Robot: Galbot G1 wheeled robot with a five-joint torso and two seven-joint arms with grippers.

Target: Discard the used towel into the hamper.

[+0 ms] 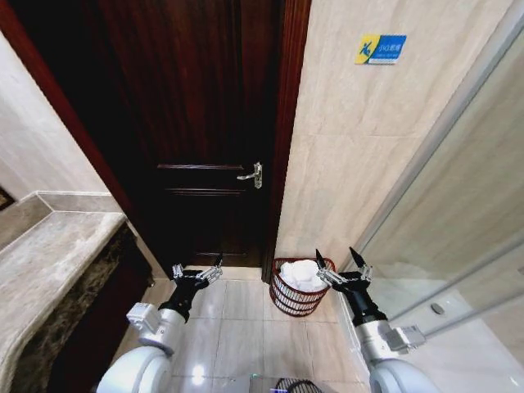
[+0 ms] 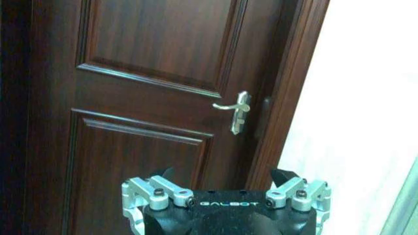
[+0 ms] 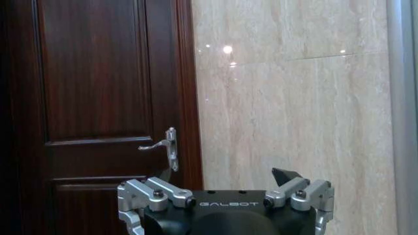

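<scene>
Towel (image 1: 302, 274) sits in hamper (image 1: 295, 301); both my tools, right tool (image 1: 337, 265) and left tool (image 1: 196, 271), wide, empty. Risk: right tool snagging the rim.

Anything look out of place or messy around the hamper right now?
Nothing stands out. The hamper stands upright on the floor by the door frame with the white towel inside. Both grippers, left and right, are open and empty.

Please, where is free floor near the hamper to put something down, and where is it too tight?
Free: the floor tiles between the door and the hamper, ahead of the open left end effector. Crowded: the hamper, holding a white towel, stands close against the wall, and the open right end effector is held well above and short of it.
</scene>
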